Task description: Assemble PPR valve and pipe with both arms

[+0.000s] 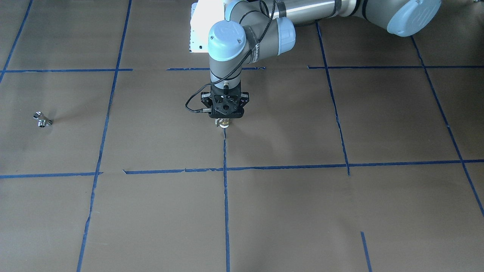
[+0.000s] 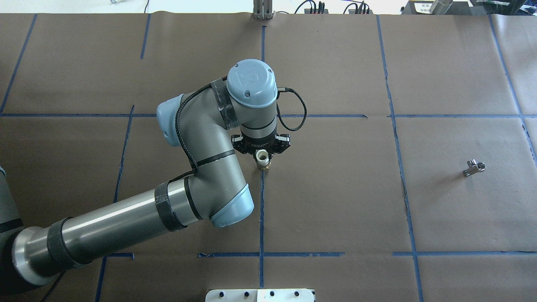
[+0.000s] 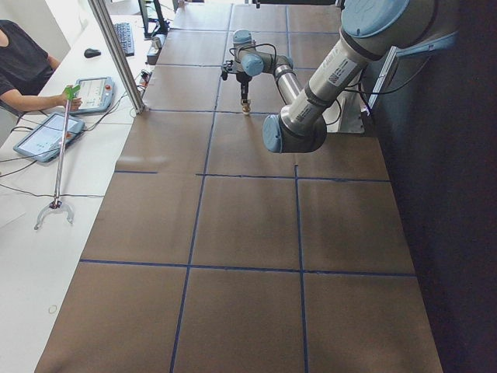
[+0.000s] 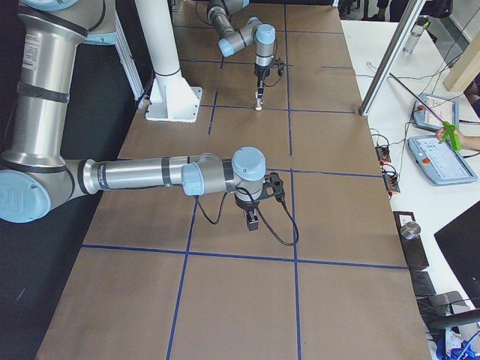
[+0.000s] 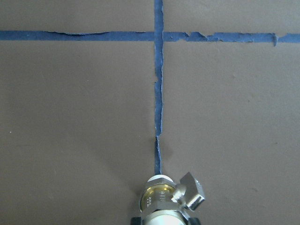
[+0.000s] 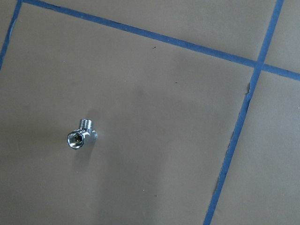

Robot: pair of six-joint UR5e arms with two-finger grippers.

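Note:
My left gripper (image 2: 262, 154) points straight down near the table's middle and is shut on the PPR valve (image 2: 263, 159). The valve stands upright with its white collar on top and its brass body below. It also shows in the front view (image 1: 222, 122) and at the bottom of the left wrist view (image 5: 165, 199), just over a blue tape line. The pipe (image 2: 474, 167), a small chrome fitting, lies alone on the paper far to my right, as the front view (image 1: 42, 120) and the right wrist view (image 6: 82, 136) show. My right gripper (image 4: 253, 219) hangs over the table; I cannot tell whether it is open.
Brown paper with a blue tape grid (image 2: 261, 209) covers the table. The white base plate (image 2: 260, 295) is at my near edge. A metal post (image 3: 116, 54) and an operator's tablets (image 3: 48, 134) stand off the far side.

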